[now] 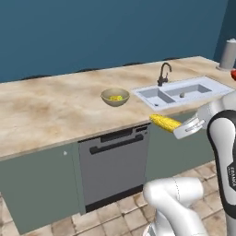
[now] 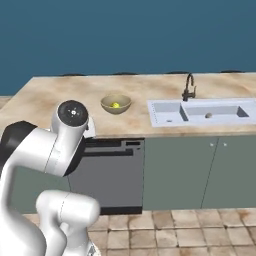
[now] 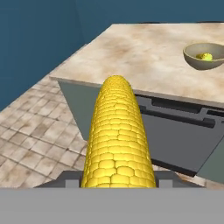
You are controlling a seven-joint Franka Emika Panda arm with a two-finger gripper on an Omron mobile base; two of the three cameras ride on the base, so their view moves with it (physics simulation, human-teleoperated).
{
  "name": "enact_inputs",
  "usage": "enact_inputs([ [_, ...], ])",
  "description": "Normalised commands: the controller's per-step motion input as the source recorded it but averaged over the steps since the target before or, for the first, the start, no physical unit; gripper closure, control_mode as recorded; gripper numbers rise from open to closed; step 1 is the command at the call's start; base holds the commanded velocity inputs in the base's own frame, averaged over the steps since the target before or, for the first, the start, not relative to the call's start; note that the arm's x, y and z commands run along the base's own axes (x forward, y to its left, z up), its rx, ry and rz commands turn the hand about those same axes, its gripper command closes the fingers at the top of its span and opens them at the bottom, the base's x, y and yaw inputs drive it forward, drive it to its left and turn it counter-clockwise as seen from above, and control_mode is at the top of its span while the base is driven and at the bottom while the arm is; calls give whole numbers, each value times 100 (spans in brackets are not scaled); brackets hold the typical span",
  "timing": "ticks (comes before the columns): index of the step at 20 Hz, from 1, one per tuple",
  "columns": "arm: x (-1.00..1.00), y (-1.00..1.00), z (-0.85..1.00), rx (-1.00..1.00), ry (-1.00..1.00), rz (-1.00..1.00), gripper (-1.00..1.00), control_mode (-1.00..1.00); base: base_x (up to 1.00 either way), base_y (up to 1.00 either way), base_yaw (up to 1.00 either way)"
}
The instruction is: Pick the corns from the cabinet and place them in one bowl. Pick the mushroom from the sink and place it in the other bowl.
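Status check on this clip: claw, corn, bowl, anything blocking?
Claw shut on corn cob, off the counter's front edge. Tan bowl holds the other corn. Mushroom in sink. Nothing blocking.

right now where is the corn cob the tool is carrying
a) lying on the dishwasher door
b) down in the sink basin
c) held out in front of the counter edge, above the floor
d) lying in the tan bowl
c, the tool is shut on the corn cob, which hangs just off the counter front, short of the tan bowl.
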Motion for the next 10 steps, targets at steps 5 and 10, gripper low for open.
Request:
enact_inputs([
  [5,0,0,0,0,0,0,100,100,64,-21,10],
  [10,0,0,0,0,0,0,100,100,58,-22,16],
])
